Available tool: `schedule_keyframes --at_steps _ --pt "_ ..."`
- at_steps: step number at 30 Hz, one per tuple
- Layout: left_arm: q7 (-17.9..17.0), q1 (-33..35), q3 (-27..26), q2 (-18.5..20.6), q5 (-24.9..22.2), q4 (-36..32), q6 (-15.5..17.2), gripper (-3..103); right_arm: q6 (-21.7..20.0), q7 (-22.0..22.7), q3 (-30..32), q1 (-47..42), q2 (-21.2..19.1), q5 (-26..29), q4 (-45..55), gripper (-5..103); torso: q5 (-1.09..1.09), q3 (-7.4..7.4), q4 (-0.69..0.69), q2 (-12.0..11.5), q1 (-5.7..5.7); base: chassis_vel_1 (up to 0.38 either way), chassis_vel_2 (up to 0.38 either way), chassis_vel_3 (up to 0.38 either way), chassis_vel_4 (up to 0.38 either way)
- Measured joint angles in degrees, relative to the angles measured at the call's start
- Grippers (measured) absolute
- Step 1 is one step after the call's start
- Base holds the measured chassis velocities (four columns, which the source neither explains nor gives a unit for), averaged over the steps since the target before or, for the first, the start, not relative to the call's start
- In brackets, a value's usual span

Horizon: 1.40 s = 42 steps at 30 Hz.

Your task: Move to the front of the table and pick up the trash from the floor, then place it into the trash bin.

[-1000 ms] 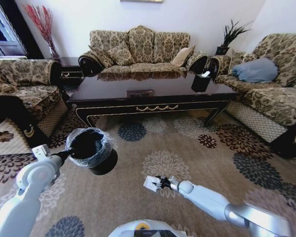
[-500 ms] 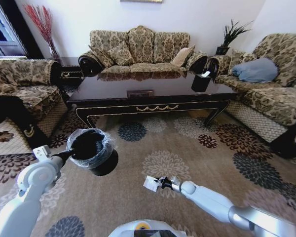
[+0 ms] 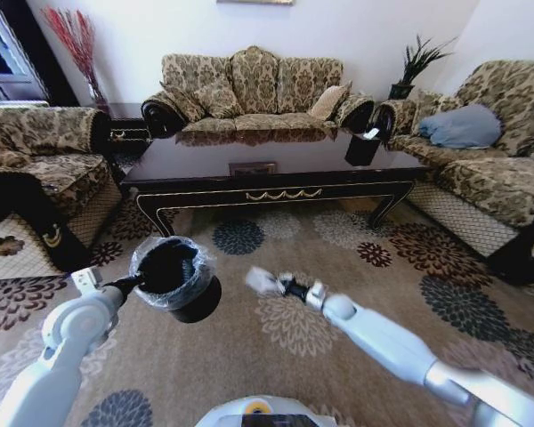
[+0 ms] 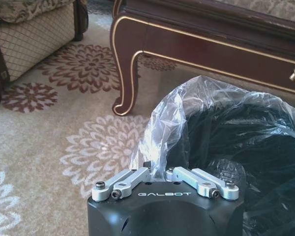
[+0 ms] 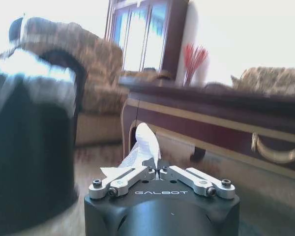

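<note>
My left gripper (image 3: 135, 286) is shut on the rim of the trash bin (image 3: 174, 277), a black bucket lined with a clear bag, and holds it above the floor (image 3: 383, 294). In the left wrist view the left gripper (image 4: 157, 170) pinches the bag and rim of the bin (image 4: 246, 147). The right gripper (image 3: 283, 286) is shut on a piece of trash, a crumpled white paper (image 3: 261, 280), held in the air just right of the bin. From the right wrist view the paper (image 5: 143, 145) sticks up from the right gripper (image 5: 155, 170), with the bin (image 5: 29, 147) close beside it. The table (image 3: 276, 173) stands ahead.
Patterned sofas stand on the left (image 3: 36, 169), at the back (image 3: 254, 93) and on the right (image 3: 498, 169). A black box with white tissue (image 3: 363, 147) sits on the table's right end. Open carpet lies between me and the table.
My right gripper has lifted the white paper up and leftward, closer to the bin. The left arm has shifted the bin slightly right and lower in the picture.
</note>
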Motion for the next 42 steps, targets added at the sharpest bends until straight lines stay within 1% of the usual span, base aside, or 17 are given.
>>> schedule_keyframes --at_steps 1,2,4,7,9,11,13,16,22,25,29,31,35,36,37,40,42 --pt "0.0 0.0 0.0 0.0 0.0 0.0 0.0 4 0.0 0.0 0.0 0.0 0.0 0.0 0.0 0 0.0 0.0 0.0 0.0 0.0 0.0 0.0 0.0 0.0" --pt "0.19 0.29 0.21 0.39 0.28 -0.11 0.05 4 0.07 0.68 -0.06 1.38 0.21 1.59 1.16 0 0.0 0.0 0.0 0.0 0.0 0.0 0.0 0.0 0.0" --pt "0.48 0.57 0.59 1.32 0.61 -0.13 0.08 4 1.72 2.42 -1.02 3.48 0.96 3.52 2.52 0 0.0 0.0 0.0 0.0 0.0 0.0 0.0 0.0 0.0" --pt "0.63 0.26 1.59 2.36 0.4 0.31 0.09 4 3.27 3.84 -2.62 5.57 1.72 5.19 4.34 0 0.01 0.0 0.01 0.0 0.0 0.0 0.0 0.0 0.0" --pt "0.69 0.07 2.1 2.72 0.33 0.58 0.08 4 3.41 4.04 -2.94 5.98 1.84 5.59 4.78 0 0.01 0.0 0.01 0.0 0.0 0.0 0.0 0.0 0.0" --pt "0.87 -1.8 5.28 4.76 -0.04 2.28 0.08 4 3.98 4.42 -4.77 8.47 2.57 7.87 7.34 0 0.0 0.0 0.0 0.0 0.0 0.0 0.0 0.0 0.0" --pt "0.92 -2.75 6.37 5.37 -0.11 2.92 0.08 4 4.1 4.43 -5.34 9.26 2.82 8.57 8.09 0 0.0 0.0 0.0 0.0 0.0 0.0 0.0 0.0 0.0" --pt "1.01 -6.51 9.89 6.96 -0.81 5.02 0.07 4 4.32 4.21 -8.36 11.75 3.78 9.87 9.58 0 0.0 0.0 -0.01 0.0 0.0 0.0 0.0 0.0 0.0" --pt "1.01 -11.69 14.19 6.95 -1.52 8.26 0.03 4 4.75 2.97 -13.11 14.74 5.51 9.56 9.32 0 0.01 0.0 0.0 0.0 0.0 0.0 0.0 0.0 0.0" --pt "0.94 -13.83 15.97 6.16 -1.6 9.64 0.03 4 4.77 2.82 -14.68 15.84 6.32 8.63 8.5 0 0.0 0.0 0.0 0.0 0.0 0.0 0.0 0.0 0.0" --pt "0.82 -16.42 17.98 4.34 -1.63 10.9 0.0 4 4.97 2.76 -15.89 16.2 9.06 6.62 5.33 0 0.0 0.0 -0.01 -0.01 0.0 0.0 0.0 0.0 0.0" --pt "0.81 -16.8 18.25 4.09 -1.64 11.04 0.0 4 4.98 2.76 -16.24 16.34 9.9 6.31 4.65 0 0.01 0.0 -0.02 -0.01 0.0 0.0 0.0 0.0 0.0" --pt "0.66 -18.16 18.04 3.4 -2.43 11.22 0.0 4 4.98 3.24 -17.28 17.07 13.72 4.25 1.39 0 0.01 0.0 0.02 0.0 0.0 0.0 0.0 0.0 0.0" --pt "0.66 -18.16 18.04 3.4 -2.43 11.22 0.0 4 4.98 3.24 -17.28 17.07 13.72 4.25 1.39 0 0.01 0.0 0.02 0.0 0.0 0.0 0.0 0.0 0.0" --pt "0.65 -18.29 17.76 3.44 -2.61 11.28 0.0 4 4.97 3.52 -17.52 17.25 14.24 3.92 0.68 -3 0.01 0.0 0.02 -0.01 0.0 0.0 0.0 0.0 0.0" --pt "0.66 -17.95 17.13 3.76 -2.67 11.26 -0.01 4 4.78 3.63 -17.97 17.65 14.14 3.79 0.3 13 0.01 0.0 0.0 -0.01 0.0 0.0 0.0 0.0 0.0" --pt "0.66 -17.79 16.95 3.77 -2.67 11.22 -0.01 4 4.73 3.64 -18.07 17.78 14.01 3.79 0.3 13 0.01 0.0 0.0 0.0 0.0 0.0 0.0 0.0 0.0"
